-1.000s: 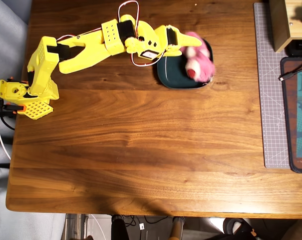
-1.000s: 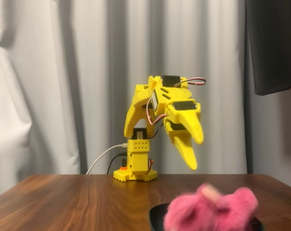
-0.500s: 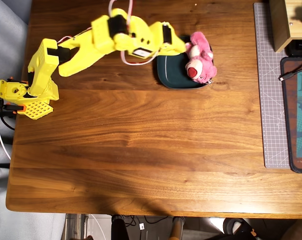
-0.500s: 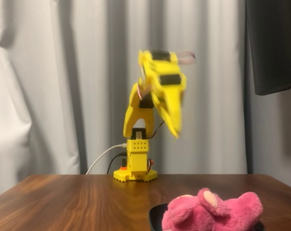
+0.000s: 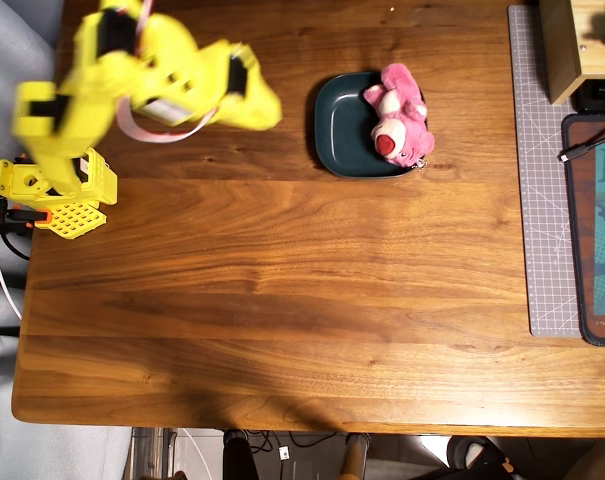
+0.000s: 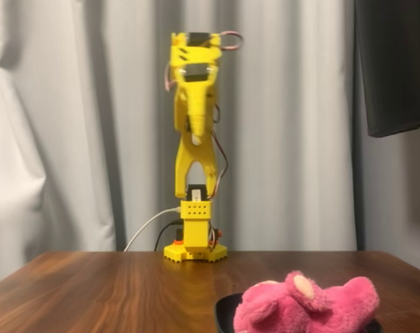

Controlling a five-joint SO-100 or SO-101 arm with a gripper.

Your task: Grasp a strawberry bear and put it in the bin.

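Note:
The hot-pink plush strawberry bear (image 5: 398, 116) lies on the right side of the dark teal bin (image 5: 341, 125), partly over its right rim, nose up. In the fixed view the bear (image 6: 308, 304) lies in the bin (image 6: 223, 310) at the bottom edge. My yellow gripper (image 5: 266, 104) is raised and blurred, left of the bin and apart from it, with its jaws together and nothing in them. In the fixed view the gripper (image 6: 194, 139) hangs high on the upright arm, far behind the bear.
The arm's base (image 5: 57, 190) is clamped at the table's left edge. A light wooden box (image 5: 572, 45), a grey cutting mat (image 5: 537, 170) and a dark mat (image 5: 594, 230) with a cable lie at the right. Curtains (image 6: 71, 125) hang behind the table.

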